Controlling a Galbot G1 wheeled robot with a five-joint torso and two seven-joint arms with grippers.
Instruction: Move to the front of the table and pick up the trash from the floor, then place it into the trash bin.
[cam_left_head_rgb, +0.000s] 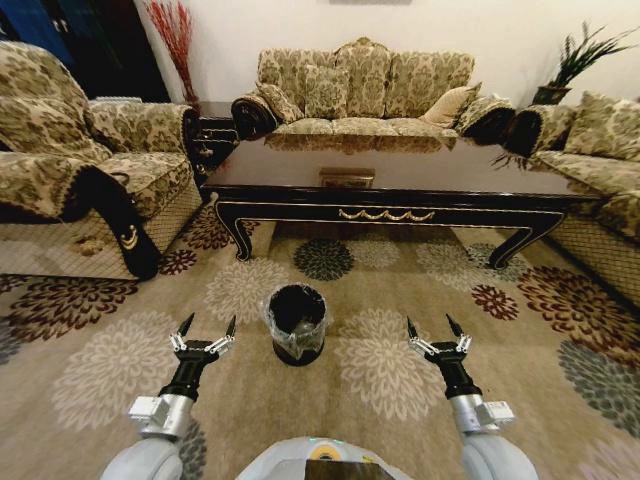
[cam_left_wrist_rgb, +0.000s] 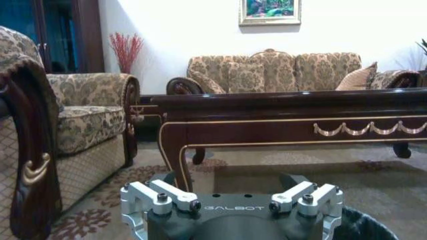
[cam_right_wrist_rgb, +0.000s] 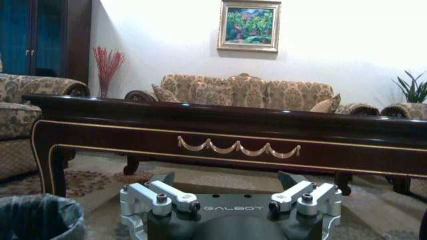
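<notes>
Facing: the robot looks across open carpet toward a sitting group, both arms held forward and low.
Floor (cam_left_head_rgb: 90, 370): beige carpet with large round flower medallions, running under the furniture and out to the robot's base.
Sofas: a patterned three-seater (cam_left_head_rgb: 365, 90) against the far wall, an armchair (cam_left_head_rgb: 80, 160) on the left, another sofa (cam_left_head_rgb: 600, 160) on the right.
Table (cam_left_head_rgb: 385, 180): long, low, glossy dark wood with a gold swag on its apron, standing between the sofas, well beyond the grippers.
Trash bin (cam_left_head_rgb: 297, 323): small, round, black, lined with a thin plastic bag, upright on the carpet between the two arms and short of the table.
Left gripper (cam_left_head_rgb: 206, 328): spread wide, nothing between the fingers, hanging over the carpet just left of the bin.
Right gripper (cam_left_head_rgb: 436, 328): likewise spread wide and empty, over the carpet to the right of the bin, farther from it than the left one.
Trash: I cannot make out any litter on the visible carpet.
</notes>
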